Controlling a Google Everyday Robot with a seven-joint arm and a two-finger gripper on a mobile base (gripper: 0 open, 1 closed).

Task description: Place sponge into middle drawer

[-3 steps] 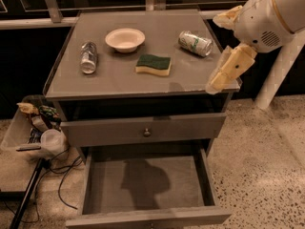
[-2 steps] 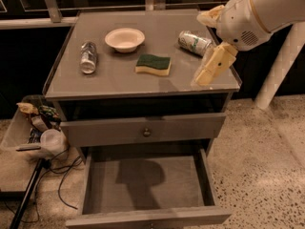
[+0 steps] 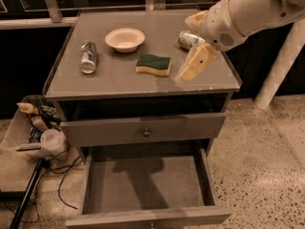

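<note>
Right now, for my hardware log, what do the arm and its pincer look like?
The arm is a thick, smooth, off-white rounded shell; its wrist housing carries a small round patch of dots. The pincer, over the tabletop right of the sponge, is pale cream-yellow, blocky and tapered. No cables show.

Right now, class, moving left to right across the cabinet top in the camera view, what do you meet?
Can lying down → white bowl → sponge → gripper, hovering over the top's right part.
</note>
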